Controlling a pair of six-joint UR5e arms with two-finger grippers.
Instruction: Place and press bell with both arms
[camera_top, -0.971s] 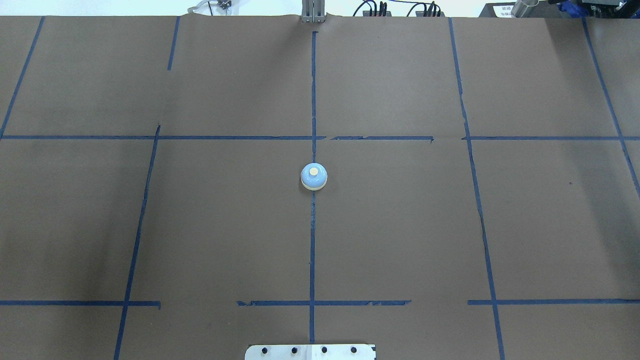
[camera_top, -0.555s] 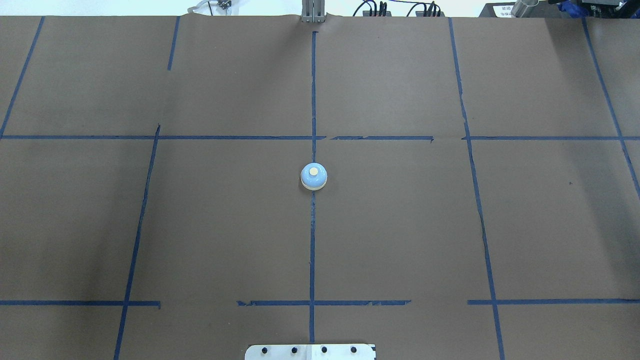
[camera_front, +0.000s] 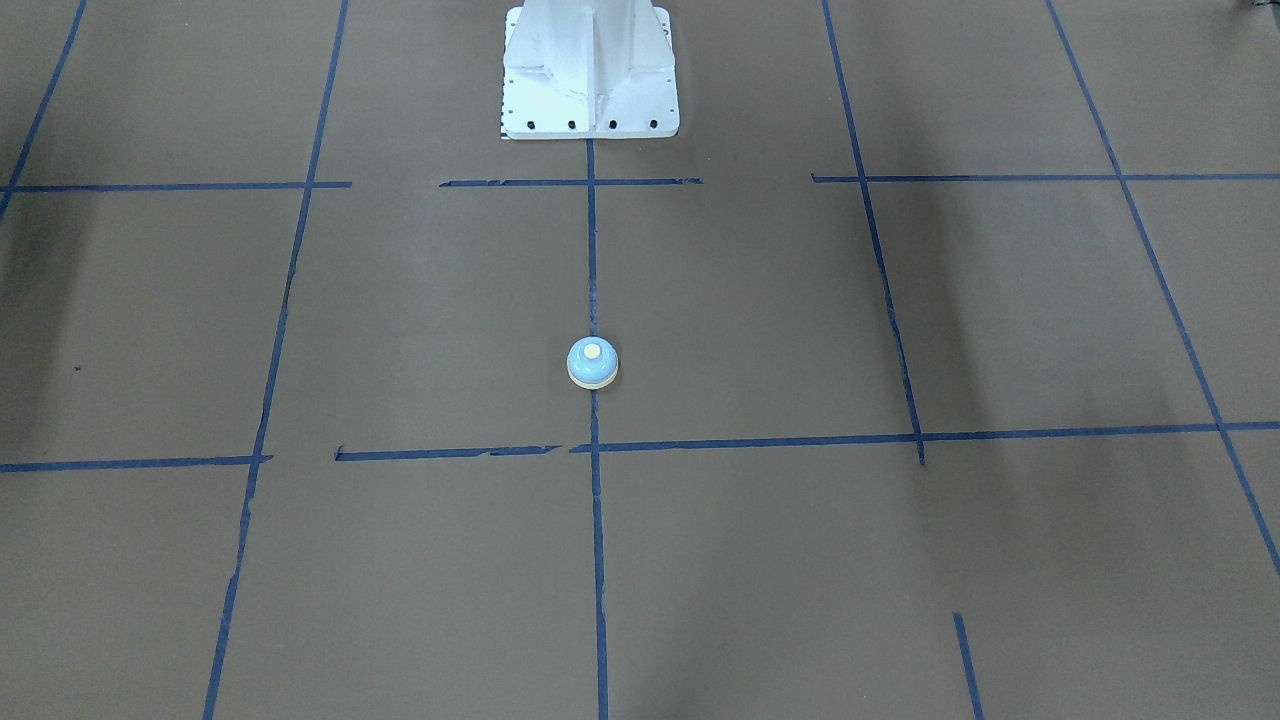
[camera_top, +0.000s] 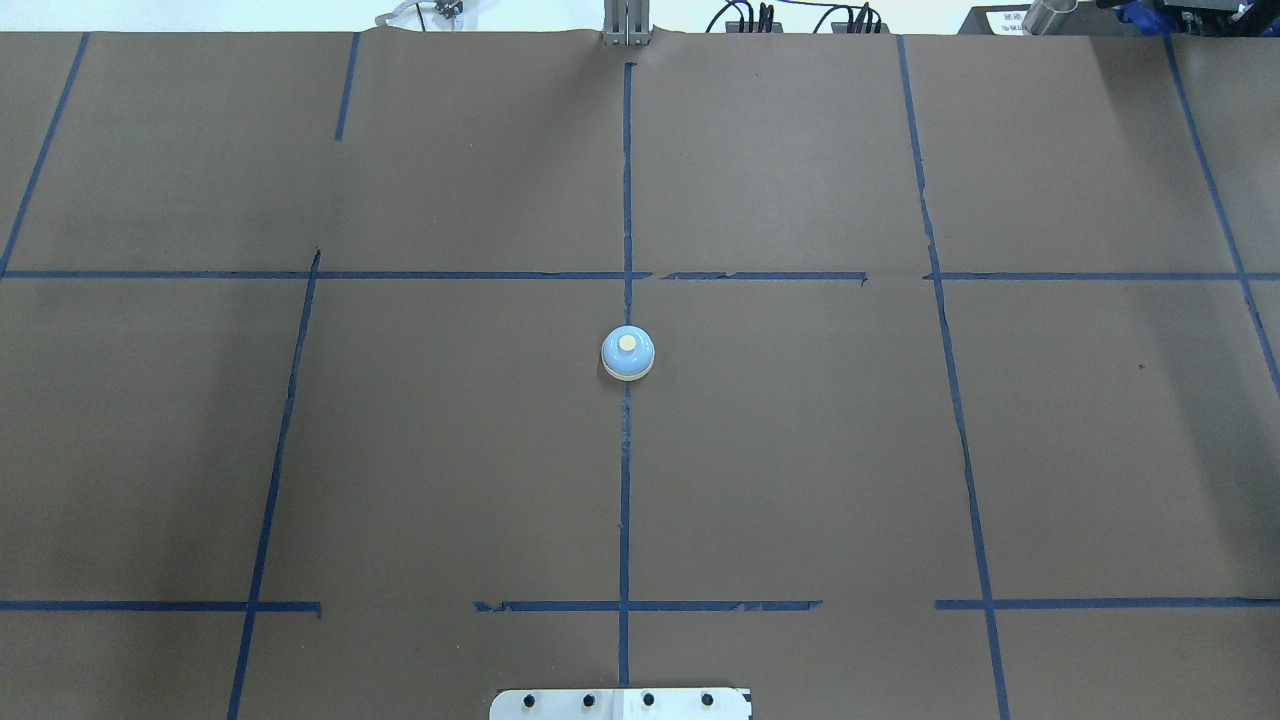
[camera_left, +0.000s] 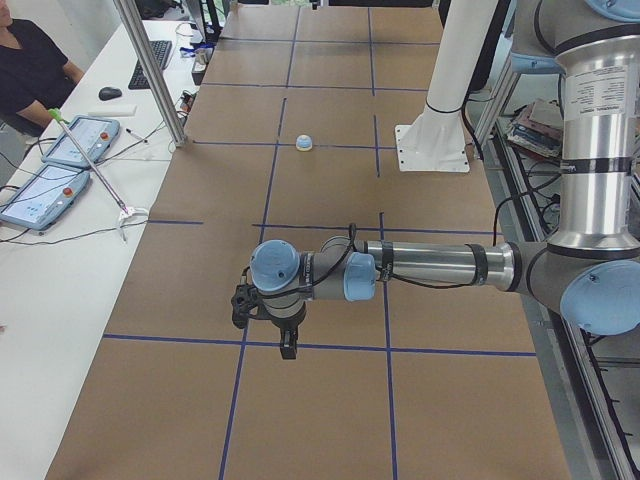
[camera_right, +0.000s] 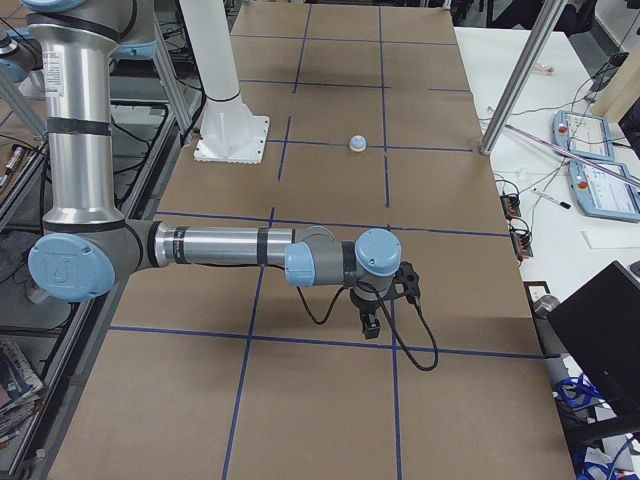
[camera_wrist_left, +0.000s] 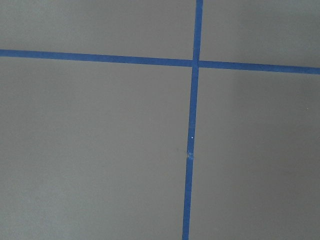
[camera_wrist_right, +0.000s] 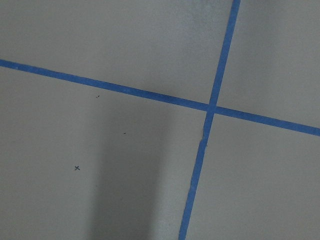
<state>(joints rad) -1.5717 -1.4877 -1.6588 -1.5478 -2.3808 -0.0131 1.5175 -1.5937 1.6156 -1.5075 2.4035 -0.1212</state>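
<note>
Nothing has moved: your bell (camera_top: 628, 353) sits in the same spot on the middle blue tape line (camera_top: 625, 480). Your left gripper (camera_left: 287, 350) and right gripper (camera_right: 369, 329) hang well apart from it. You cannot tell if their fingers are spread.

Silver-tubed left arm (camera_left: 430, 265) and right arm (camera_right: 215, 246); grey joints (camera_left: 532, 272), light-blue caps (camera_left: 273, 266), black cables (camera_right: 418, 338).

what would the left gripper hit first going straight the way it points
The left gripper points down: probably bare table near a tape line, nowhere near the bell.
</note>
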